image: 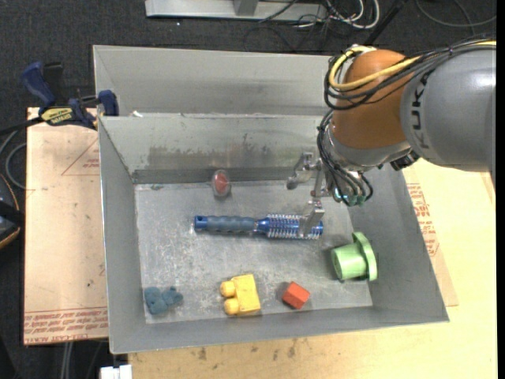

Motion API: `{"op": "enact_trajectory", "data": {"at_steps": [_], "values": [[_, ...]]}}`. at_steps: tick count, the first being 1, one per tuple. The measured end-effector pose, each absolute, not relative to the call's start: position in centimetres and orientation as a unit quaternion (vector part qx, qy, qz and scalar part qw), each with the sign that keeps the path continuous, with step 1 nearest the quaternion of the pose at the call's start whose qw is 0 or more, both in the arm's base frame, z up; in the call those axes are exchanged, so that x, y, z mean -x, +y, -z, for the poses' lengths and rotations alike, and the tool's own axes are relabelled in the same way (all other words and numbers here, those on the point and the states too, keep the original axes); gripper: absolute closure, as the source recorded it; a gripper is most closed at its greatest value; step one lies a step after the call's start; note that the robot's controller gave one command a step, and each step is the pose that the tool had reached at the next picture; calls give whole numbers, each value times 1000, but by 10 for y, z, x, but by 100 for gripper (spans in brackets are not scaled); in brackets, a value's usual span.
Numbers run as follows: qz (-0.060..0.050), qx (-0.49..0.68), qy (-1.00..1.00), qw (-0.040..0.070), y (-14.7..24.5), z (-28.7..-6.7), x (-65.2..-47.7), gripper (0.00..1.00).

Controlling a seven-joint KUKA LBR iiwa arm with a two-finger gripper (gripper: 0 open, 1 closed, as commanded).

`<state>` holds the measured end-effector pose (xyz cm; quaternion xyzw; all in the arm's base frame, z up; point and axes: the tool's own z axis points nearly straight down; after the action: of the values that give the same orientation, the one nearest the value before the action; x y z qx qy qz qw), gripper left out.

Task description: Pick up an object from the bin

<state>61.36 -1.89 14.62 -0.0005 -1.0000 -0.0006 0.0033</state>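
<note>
Up top, the grey arm (458, 109) is hanging over the bin (118, 235). Its gripper (309, 194) is standing open, just above the bristle end of the blue brush (252, 227) lying across the middle.

Arm (458, 109): cut off by the frame's right edge.
Bin (118, 212): upper-right wall hidden behind the orange cover (367, 109).
Blue brush (256, 227): right tip covered by the end effector (314, 204).
Small red thing (220, 182), upper middle: too small to identify.
</note>
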Motion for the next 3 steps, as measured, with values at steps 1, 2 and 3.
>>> {"op": "enact_trajectory", "data": {"at_steps": [1,2,3], "values": [[0,-82,-997,-3,2,-75,-624,0],[0,-81,-997,-8,3,-79,-627,100],[-1,-132,-991,-5,-24,-182,-614,100]]}}
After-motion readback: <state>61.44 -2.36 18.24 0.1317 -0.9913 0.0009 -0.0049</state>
